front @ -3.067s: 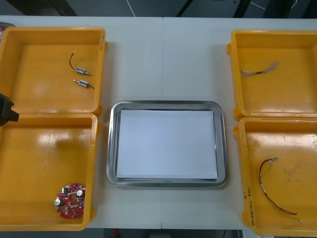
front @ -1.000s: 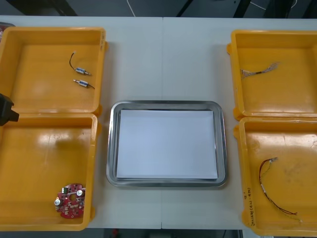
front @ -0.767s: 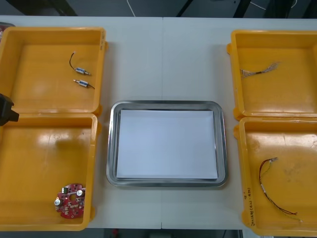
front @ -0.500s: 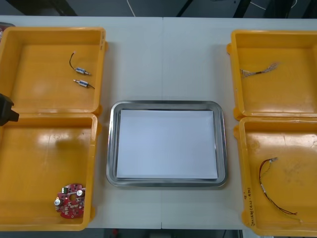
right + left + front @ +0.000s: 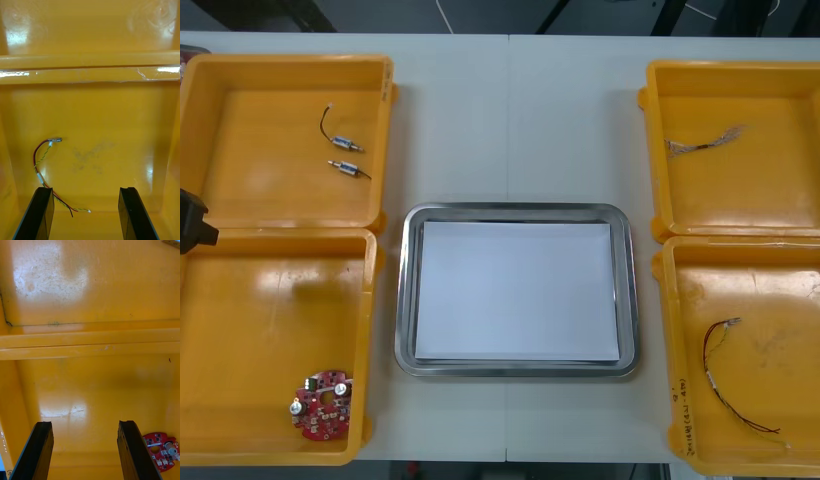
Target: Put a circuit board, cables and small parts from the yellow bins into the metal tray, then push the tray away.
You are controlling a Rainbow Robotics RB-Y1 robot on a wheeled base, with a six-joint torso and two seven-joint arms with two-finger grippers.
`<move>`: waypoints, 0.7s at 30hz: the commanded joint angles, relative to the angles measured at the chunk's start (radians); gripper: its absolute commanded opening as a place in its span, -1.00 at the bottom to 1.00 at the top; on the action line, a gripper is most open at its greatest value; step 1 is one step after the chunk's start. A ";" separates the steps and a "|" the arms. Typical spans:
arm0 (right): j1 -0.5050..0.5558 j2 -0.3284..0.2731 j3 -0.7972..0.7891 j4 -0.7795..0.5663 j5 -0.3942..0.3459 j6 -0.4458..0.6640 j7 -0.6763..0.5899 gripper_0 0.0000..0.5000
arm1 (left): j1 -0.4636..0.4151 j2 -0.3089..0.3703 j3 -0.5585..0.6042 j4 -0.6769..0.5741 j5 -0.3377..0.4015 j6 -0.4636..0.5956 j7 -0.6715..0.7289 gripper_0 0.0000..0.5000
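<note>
The metal tray (image 5: 406,300), white inside, lies at the table's middle with nothing on it. A round red circuit board (image 5: 322,404) rests in the near left yellow bin (image 5: 240,300); in the left wrist view the board (image 5: 162,456) lies just outside one finger of my open left gripper (image 5: 84,450). The red and yellow cable (image 5: 725,376) lies in the near right bin (image 5: 780,300). My right gripper (image 5: 85,213) hangs open over that bin, the cable (image 5: 43,165) in front of one of its fingers (image 5: 39,213). Neither gripper holds anything.
The far left bin (image 5: 260,200) holds two small metal parts (image 5: 346,146) with a short black lead. A twisted cable (image 5: 705,142) lies in the far right bin (image 5: 740,200). A black part of the left arm (image 5: 192,220) shows at the left edge.
</note>
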 commanded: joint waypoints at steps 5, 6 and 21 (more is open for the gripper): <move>0.021 -0.003 -0.031 -0.061 0.006 -0.002 -0.009 1.00 | 0.048 -0.024 0.006 -0.005 -0.003 0.007 0.071 1.00; 0.027 0.000 -0.030 -0.061 0.003 -0.002 -0.006 1.00 | 0.054 -0.027 0.005 -0.002 -0.001 0.007 0.070 1.00; 0.188 0.069 -0.013 -0.160 0.017 -0.002 0.012 1.00 | 0.064 -0.007 -0.034 -0.004 0.045 0.007 0.091 1.00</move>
